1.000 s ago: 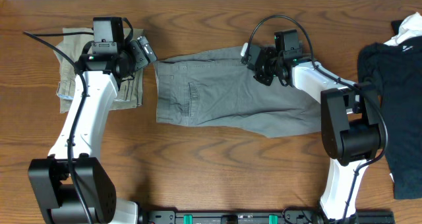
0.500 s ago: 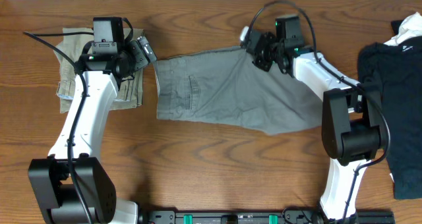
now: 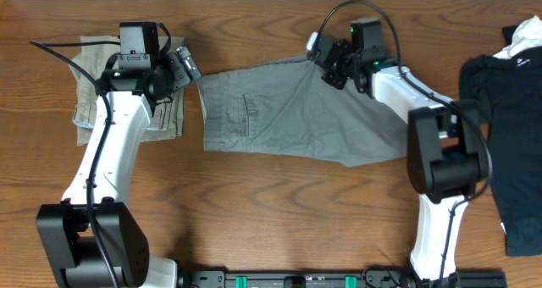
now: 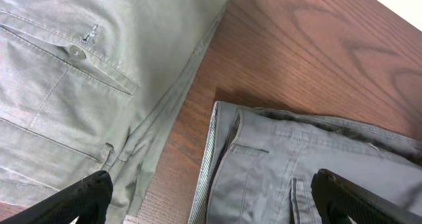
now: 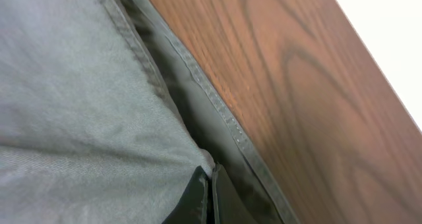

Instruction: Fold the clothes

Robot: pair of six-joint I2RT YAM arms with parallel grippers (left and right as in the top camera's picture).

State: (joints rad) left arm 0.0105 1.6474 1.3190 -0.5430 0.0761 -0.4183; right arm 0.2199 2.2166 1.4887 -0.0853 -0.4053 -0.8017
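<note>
The grey shorts (image 3: 288, 114) lie spread across the middle of the table, waistband to the left, a stitched back pocket showing. My right gripper (image 3: 332, 66) is shut on the cloth near the middle of the shorts' far edge; the right wrist view shows the fingers (image 5: 210, 196) pinching a fold of grey fabric beside a hem (image 5: 217, 112). My left gripper (image 3: 188, 66) is open and hovers over the waistband's far left corner; in the left wrist view its fingers (image 4: 210, 197) straddle the waistband (image 4: 217, 158), holding nothing.
Folded khaki trousers (image 3: 93, 93) lie at the far left under my left arm, also in the left wrist view (image 4: 79, 72). A black garment with a white label (image 3: 508, 110) lies at the right edge. Bare wood lies in front of the shorts.
My right gripper has pulled the shorts' edge toward the far side of the table, stretching the cloth flatter. The left arm has not moved.
</note>
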